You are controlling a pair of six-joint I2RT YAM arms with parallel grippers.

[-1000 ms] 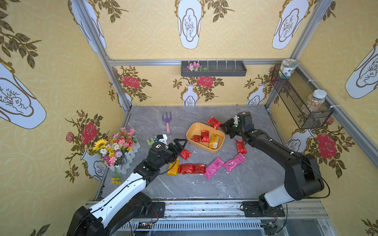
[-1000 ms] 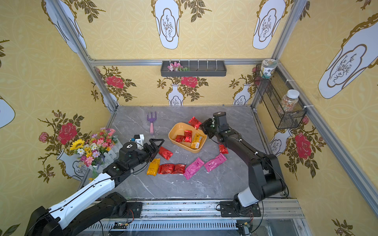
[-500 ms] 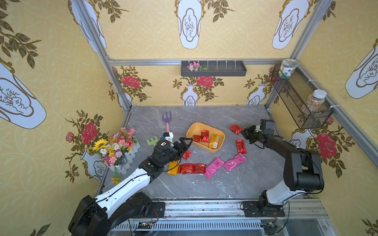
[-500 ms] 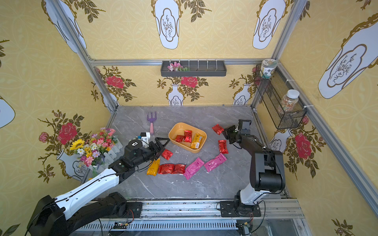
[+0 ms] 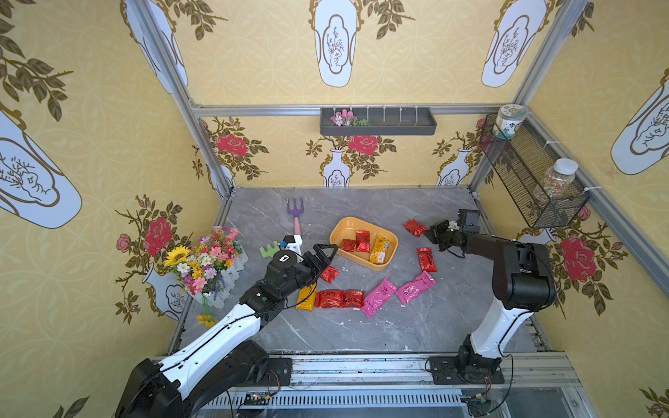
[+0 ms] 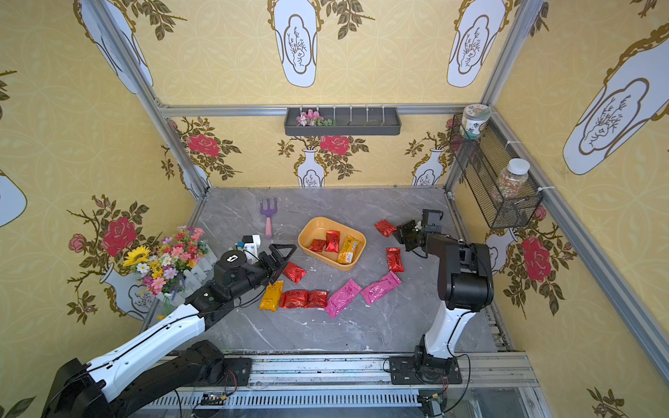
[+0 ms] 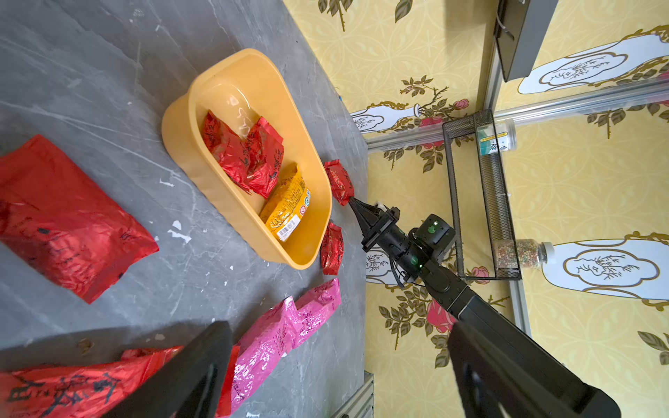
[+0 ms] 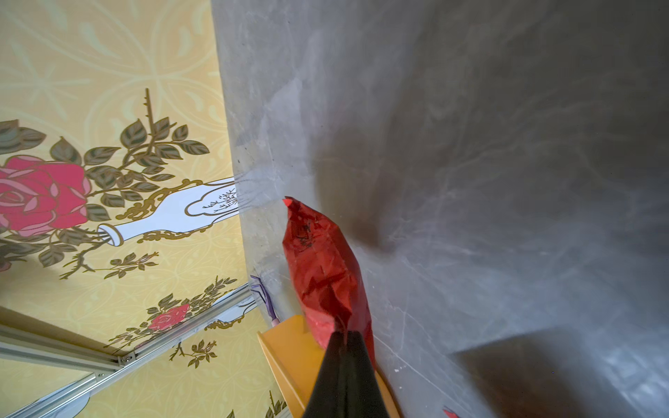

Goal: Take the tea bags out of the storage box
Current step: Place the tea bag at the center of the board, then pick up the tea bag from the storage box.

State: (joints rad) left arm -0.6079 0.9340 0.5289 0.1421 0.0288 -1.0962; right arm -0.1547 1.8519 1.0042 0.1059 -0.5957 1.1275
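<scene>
The orange-yellow storage box (image 5: 342, 228) (image 6: 315, 226) sits mid-table and holds two red tea bags (image 5: 362, 240) and an orange-yellow one (image 5: 379, 249). My right gripper (image 5: 427, 233) (image 8: 342, 334) is shut on a red tea bag (image 5: 414, 228) (image 8: 322, 264), held low, right of the box. My left gripper (image 5: 327, 253) (image 7: 338, 327) hangs open and empty just left of the box, over a loose red tea bag (image 5: 329, 274). Several more tea bags lie on the table: two red ones (image 5: 340, 299), two pink ones (image 5: 379, 297), an orange one (image 5: 306, 297) and a red one (image 5: 426, 259).
A purple toy rake (image 5: 296, 213) lies left of the box, toward the back. A flower bouquet (image 5: 206, 260) and a green piece (image 5: 268, 250) stand at the left edge. A grey wall tray (image 5: 376, 121) hangs at the back, and a mesh basket (image 5: 532, 181) with jars on the right wall.
My right gripper carried the red tea bag from the box's far corner out to the right, lowering it toward the table. My left gripper, still open, stayed near the box.
</scene>
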